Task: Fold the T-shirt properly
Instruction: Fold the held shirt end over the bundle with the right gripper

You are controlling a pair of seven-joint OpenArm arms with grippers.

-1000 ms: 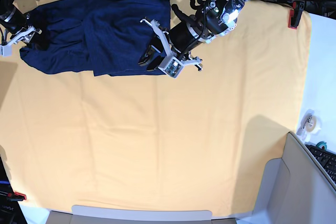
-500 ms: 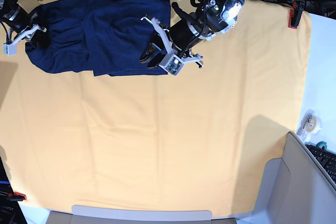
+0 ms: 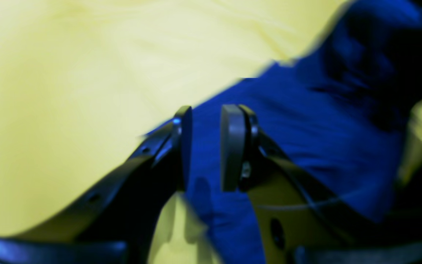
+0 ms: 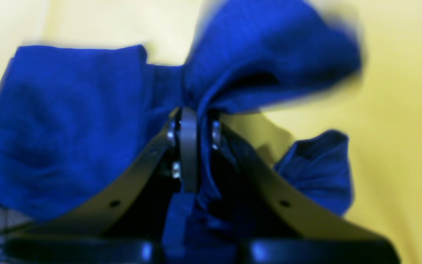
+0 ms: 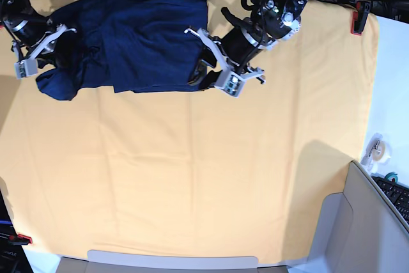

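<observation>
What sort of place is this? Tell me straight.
Probably a robotics lab workbench: a table under a yellow-orange table cloth clamped at the corners, cables along the back edge, a keyboard at the side, and two arms working a navy T-shirt.

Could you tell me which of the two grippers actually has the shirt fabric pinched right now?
The right gripper: its jaws are shut on a bunched fold of the T-shirt. The left gripper has a gap between its pads, nothing clamped.

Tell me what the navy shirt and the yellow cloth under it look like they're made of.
The T-shirt looks like thin, soft knit, matte: it bunches and drapes in limp folds where the right gripper pinches it. The table cloth looks like smooth woven fabric, matte, with faint straight crease lines and shallow wrinkles. The wrist views are too blurred to show the weave of either.
</observation>
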